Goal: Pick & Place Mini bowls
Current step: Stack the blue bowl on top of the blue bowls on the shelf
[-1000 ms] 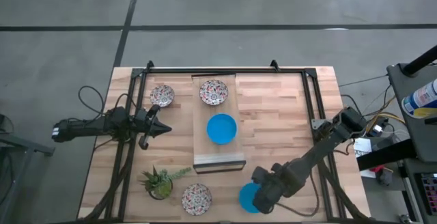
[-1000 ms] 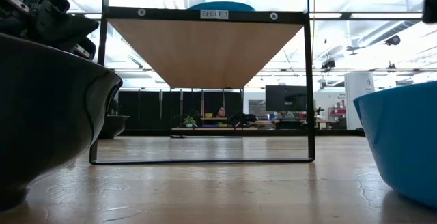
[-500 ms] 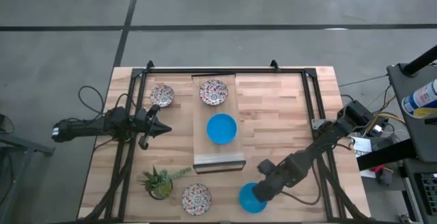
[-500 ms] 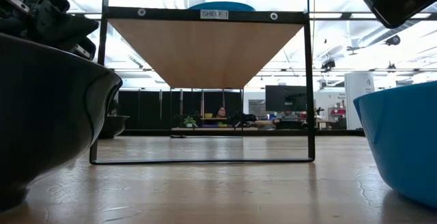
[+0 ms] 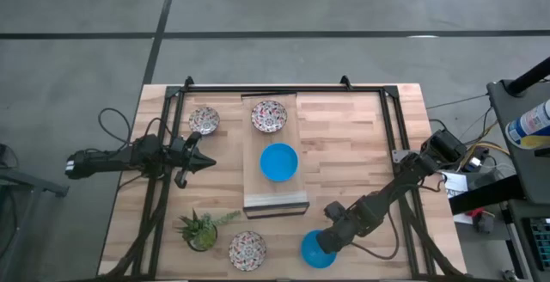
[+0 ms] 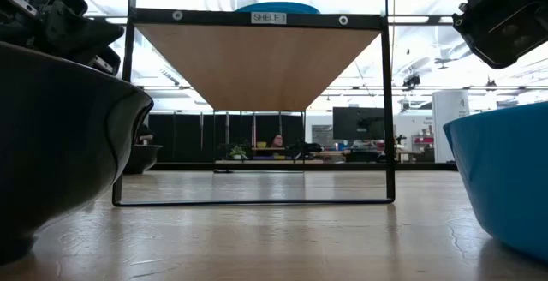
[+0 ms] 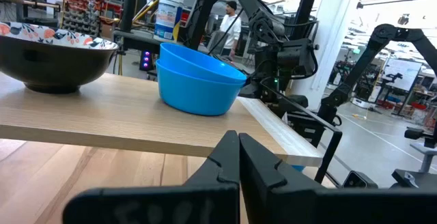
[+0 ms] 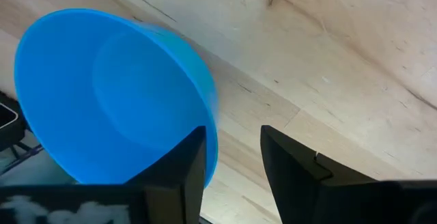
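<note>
A plain blue mini bowl [image 5: 313, 251] [image 8: 109, 108] stands on its base near the table's near edge. My right gripper [image 5: 327, 238] [image 8: 232, 149] is open just above it, one finger over the bowl's inside and one outside its rim. Two stacked blue bowls [image 5: 279, 162] [image 7: 198, 80] and a patterned bowl [image 5: 269, 116] [image 7: 54, 57] sit on the raised shelf board. Two more patterned bowls [image 5: 204, 119] [image 5: 247, 249] rest on the table. My left gripper [image 5: 206, 163] [image 7: 237, 149] is shut, waiting left of the shelf. My right gripper straddles the blue bowl's rim [image 8: 210, 125] on its right side, fingers slanting down from above. Whether either finger [image 8: 188, 159] touches the rim I cannot tell. The bowl stands upright on the table.
A black-framed wooden shelf [image 5: 275, 198] [image 6: 257, 62] stands mid-table. A small green potted plant [image 5: 199, 229] sits near the near-left corner, beside a patterned bowl. Black rails [image 5: 391, 127] run along the table's sides. Bare wood lies right of the shelf.
My right gripper has drawn back slightly off the blue bowl, uncovering more of it, and then come down toward its rim; in the low view it has dropped into sight at the upper right. The bowl has stayed in place.
</note>
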{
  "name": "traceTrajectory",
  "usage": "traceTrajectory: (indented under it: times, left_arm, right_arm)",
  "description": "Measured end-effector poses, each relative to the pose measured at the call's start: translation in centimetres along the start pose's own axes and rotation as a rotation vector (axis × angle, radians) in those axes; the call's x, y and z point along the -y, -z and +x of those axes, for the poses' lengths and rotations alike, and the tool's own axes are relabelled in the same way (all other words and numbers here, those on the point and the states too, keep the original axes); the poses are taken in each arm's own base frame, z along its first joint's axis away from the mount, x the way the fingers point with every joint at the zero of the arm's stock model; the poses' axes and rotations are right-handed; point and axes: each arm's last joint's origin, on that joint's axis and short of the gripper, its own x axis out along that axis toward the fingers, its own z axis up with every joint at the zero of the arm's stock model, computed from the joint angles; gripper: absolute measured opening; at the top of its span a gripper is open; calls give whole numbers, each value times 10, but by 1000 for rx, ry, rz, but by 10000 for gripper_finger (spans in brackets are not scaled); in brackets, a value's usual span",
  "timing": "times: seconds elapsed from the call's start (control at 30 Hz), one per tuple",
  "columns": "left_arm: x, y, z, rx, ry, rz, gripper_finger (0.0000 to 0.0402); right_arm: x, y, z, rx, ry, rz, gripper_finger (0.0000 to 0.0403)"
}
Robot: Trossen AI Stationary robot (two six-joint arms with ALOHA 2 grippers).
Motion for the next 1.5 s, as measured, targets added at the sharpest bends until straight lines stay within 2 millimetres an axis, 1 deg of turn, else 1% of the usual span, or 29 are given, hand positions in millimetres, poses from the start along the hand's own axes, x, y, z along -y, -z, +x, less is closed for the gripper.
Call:
traceTrajectory:
  times: [0.13, 0.3, 0.4, 0.53, 0.63, 0.73, 0.87, 1.03, 1.13, 1.2, 1.37, 1.5]
  left_arm:
    - [0, 0, 0, 0, 0, 0, 0]
    - [0, 0, 0, 0, 0, 0, 0]
    - [0, 0, 0, 0, 0, 0, 0]
    - [0, 0, 0, 0, 0, 0, 0]
    - [0, 0, 0, 0, 0, 0, 0]
    - [0, 0, 0, 0, 0, 0, 0]
    - [0, 0, 0, 0, 0, 0, 0]
    - [0, 0, 0, 0, 0, 0, 0]
    - [0, 0, 0, 0, 0, 0, 0]
    - [0, 0, 0, 0, 0, 0, 0]
    - [0, 0, 0, 0, 0, 0, 0]
    - [0, 0, 0, 0, 0, 0, 0]
  right_arm:
    - [2, -1, 2, -2, 4, -3, 118]
    - [4, -3, 4, -2, -1, -6, 85]
    - [4, -4, 5, -1, -5, -18, 60]
    - [3, -5, 4, 0, -9, -46, 16]
    - [2, -6, 4, -7, -7, -46, 10]
    - [3, -5, 1, -58, 8, -55, 9]
    - [-6, 0, -21, -102, -36, -76, 9]
    - [-10, -4, -61, -90, 10, -78, 9]
    - [-10, -11, -88, -72, 60, -87, 8]
    - [-11, -18, -103, -64, 79, -90, 8]
    - [-20, -30, -134, -48, 53, -111, 8]
    - [-23, -38, -153, -15, 52, -106, 8]
